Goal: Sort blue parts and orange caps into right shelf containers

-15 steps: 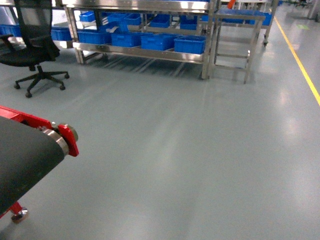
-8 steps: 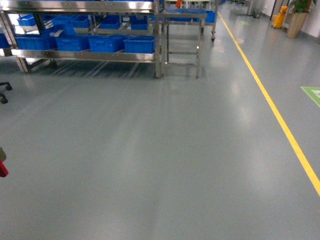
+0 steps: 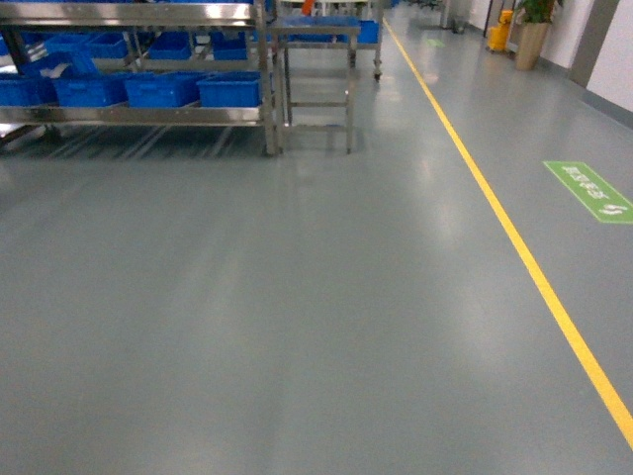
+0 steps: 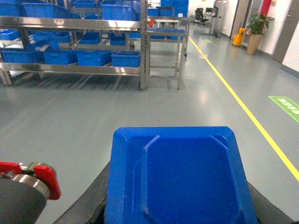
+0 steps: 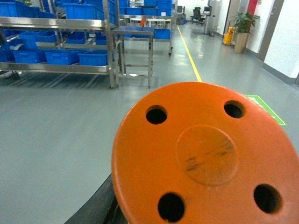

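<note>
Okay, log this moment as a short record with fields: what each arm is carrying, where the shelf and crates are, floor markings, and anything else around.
left arm load: blue part fills the left wrist view
right arm load: orange cap with round holes fills the right wrist view
gripper jaws: partly visible at the bottom of both wrist views
shelf: steel shelf far left in the head view
crates: blue crates on its lowest level
floor markings: yellow line, green sign
other: potted plant in the far right corner
</note>
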### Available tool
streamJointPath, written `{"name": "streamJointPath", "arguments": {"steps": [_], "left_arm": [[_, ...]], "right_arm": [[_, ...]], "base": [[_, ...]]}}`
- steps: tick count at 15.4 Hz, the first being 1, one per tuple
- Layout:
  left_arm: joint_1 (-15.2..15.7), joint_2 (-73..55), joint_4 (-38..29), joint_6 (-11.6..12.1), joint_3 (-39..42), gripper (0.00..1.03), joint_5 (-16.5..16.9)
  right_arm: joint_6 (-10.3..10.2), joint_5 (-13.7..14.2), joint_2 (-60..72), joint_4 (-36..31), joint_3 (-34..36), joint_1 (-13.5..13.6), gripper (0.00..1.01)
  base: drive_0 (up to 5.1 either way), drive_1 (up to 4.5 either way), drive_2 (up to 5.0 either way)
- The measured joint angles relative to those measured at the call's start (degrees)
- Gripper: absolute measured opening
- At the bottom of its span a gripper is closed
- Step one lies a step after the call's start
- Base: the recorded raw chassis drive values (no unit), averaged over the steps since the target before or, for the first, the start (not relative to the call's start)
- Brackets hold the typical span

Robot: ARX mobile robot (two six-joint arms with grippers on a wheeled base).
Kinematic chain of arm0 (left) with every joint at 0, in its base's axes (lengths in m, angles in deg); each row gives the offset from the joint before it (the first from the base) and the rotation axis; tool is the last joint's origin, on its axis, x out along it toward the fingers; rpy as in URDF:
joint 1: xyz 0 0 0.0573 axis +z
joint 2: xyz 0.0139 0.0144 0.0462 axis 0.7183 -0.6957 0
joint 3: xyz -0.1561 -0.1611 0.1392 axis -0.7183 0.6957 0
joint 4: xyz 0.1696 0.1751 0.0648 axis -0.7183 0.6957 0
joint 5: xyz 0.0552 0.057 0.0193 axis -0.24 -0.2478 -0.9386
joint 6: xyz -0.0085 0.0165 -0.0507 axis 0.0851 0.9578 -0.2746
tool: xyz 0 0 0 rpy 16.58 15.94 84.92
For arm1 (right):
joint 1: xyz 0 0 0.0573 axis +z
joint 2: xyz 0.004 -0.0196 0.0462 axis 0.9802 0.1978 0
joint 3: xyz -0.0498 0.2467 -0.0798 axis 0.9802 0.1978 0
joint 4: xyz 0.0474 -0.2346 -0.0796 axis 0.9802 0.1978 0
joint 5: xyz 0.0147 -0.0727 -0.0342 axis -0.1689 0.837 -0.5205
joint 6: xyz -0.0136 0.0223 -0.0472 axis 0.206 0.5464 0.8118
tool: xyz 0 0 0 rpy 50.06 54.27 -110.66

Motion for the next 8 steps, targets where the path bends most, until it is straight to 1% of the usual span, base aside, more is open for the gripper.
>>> {"name": "streamJointPath", "arguments": {"steps": [2, 8], "left_arm": [[0.00, 0.00, -0.02, 0.00, 0.00, 0.43, 0.04], [0.00, 0.00, -0.07, 0.00, 0.02, 0.43, 0.02]], "right_arm": [[0.00, 0.00, 0.00, 0.00, 0.00, 0.00, 0.45], [0.00, 0.02, 0.00, 0.02, 0.00, 0.00, 0.45]], "base": [[-0.6, -0.62, -0.6], [0.0, 4.30, -4.3]]}}
